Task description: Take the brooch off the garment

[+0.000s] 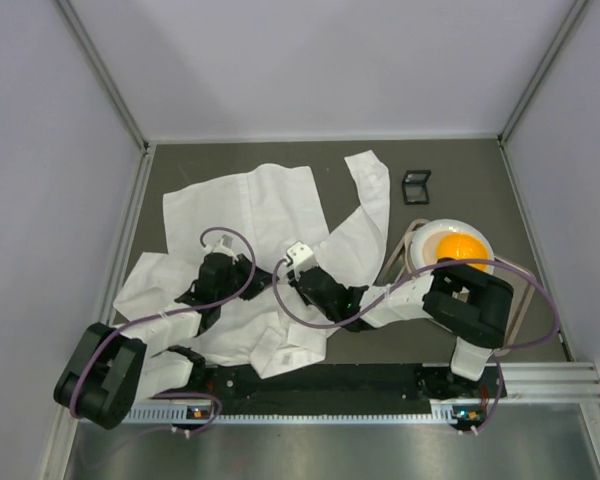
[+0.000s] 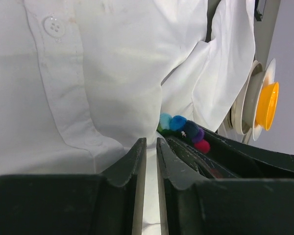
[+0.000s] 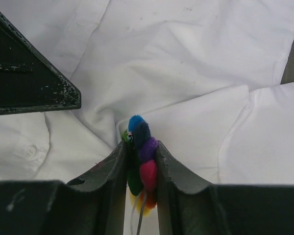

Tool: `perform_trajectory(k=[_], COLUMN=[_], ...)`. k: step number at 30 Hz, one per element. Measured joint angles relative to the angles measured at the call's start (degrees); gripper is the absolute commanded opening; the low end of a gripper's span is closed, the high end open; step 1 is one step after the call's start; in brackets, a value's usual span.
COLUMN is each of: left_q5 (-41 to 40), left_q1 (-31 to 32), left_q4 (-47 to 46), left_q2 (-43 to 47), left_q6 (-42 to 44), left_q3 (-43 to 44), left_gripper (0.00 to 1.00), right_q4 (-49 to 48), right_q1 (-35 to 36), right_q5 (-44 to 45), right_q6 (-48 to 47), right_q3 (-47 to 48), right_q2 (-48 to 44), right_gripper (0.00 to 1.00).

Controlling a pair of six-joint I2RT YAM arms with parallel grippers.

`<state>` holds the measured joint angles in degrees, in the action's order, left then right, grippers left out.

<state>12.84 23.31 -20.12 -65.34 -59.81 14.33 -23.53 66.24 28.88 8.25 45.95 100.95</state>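
Most of the brooch (image 3: pixel 146 164) sits clamped inside the right gripper (image 3: pixel 141 147), against the garment (image 3: pixel 186 58).

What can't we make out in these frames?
Right wrist: the right gripper covers the back of the brooch; pinned to the garment or free, unclear.
Left wrist: the left gripper has jaws nearly together; cloth pinched or merely behind, unclear.
Top view: brooch hidden under both grippers; small black item too small to identify.
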Motion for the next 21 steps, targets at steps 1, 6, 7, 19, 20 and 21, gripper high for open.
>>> perform_trajectory(k=[1,6,7,19,20,21], left_q5=[0.1,0.8,1.1,4.1,4.4,4.7], left_q1=[0.0,0.0,0.0,0.5,0.6,0.8], left_q4=[0.0,-0.2,-0.3,-1.3,-1.3,-1.3], left_q2=[-0.1,-1.0,-1.2,-4.1,-4.7,-5.2], left_q6=[0.0,0.0,0.1,1.7,1.9,2.3], left_q3=[0.0,0.0,0.0,0.0,0.1,0.1], left_gripper=[0.2,0.2,0.2,0.19,0.19,0.18], right_q4=[-1.2,-5.3,-6.0,-10.9,-10.8,-10.6], right_q1=[-0.2,-1.6,-1.9,-6.9,-7.3,-7.6], right_q5=[-0.6,-3.7,-4.3,-14.3,-15.3,-16.0], right_q6=[0.3,1.2,1.4,7.3,8.2,8.6], right_q3=[-1.0,-3.4,-3.7,-8.4,-9.0,-9.6], right_q2=[-0.4,-0.9,-0.9,-3.1,-3.6,-4.2], right_gripper=[0.06,0.0,0.0,0.46,0.46,0.47])
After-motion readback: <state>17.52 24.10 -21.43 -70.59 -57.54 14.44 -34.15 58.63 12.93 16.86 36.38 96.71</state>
